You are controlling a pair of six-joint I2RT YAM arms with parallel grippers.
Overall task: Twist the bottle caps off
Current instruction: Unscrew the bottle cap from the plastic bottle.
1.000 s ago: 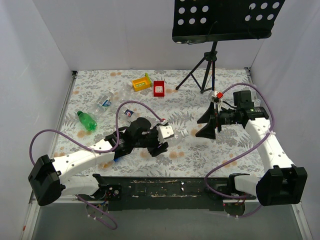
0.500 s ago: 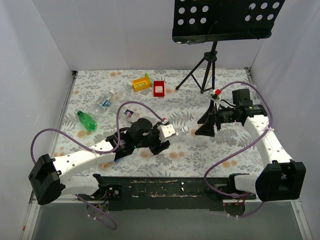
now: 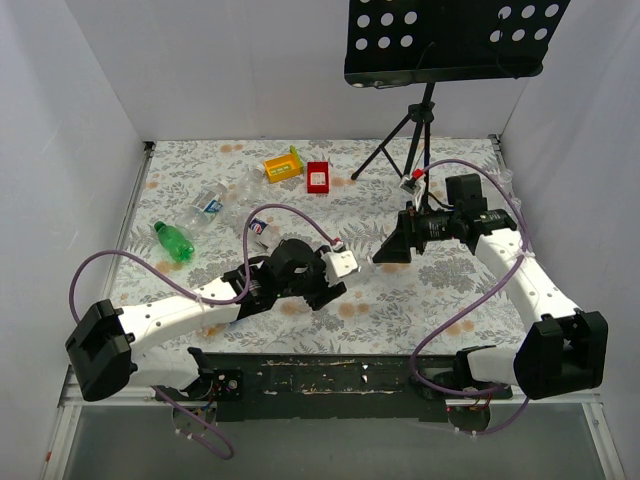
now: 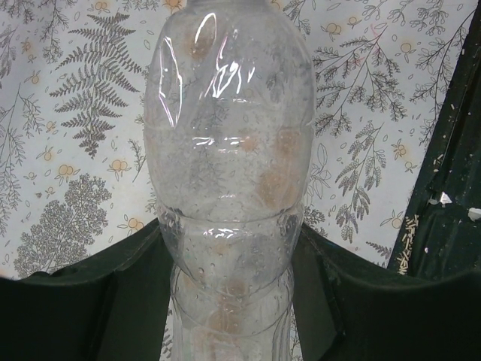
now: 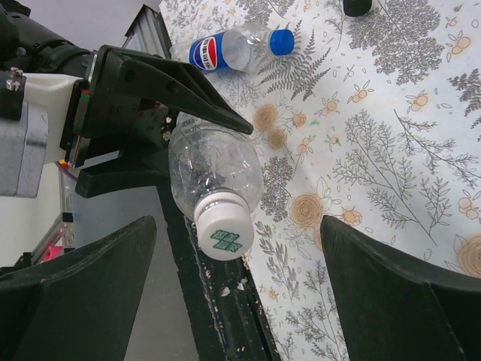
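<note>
My left gripper [image 4: 229, 235] is shut on a clear plastic bottle [image 4: 229, 150], its dark fingers [image 4: 98, 301] pressing the body from both sides. In the right wrist view the bottle [image 5: 214, 177] juts from the left gripper's fingers [image 5: 169, 86], its white cap [image 5: 224, 234], printed with a green mark, pointing at the camera. My right gripper [image 5: 239, 229] is open wide, a finger on either side of the cap and touching neither. In the top view the left gripper [image 3: 338, 276] and right gripper [image 3: 386, 250] face each other at mid table.
A Pepsi bottle [image 5: 229, 51] with a blue cap [image 5: 282, 41] [image 3: 257, 228] lies behind the left arm. A green bottle [image 3: 173, 241] and a clear bottle [image 3: 208, 202] lie far left. A yellow tray [image 3: 283, 165], a red tray [image 3: 318, 177] and a tripod [image 3: 405, 150] stand at the back.
My right gripper has swung left and away from the right side, closing in on the bottle's cap. My left gripper has carried the bottle slightly to the right.
</note>
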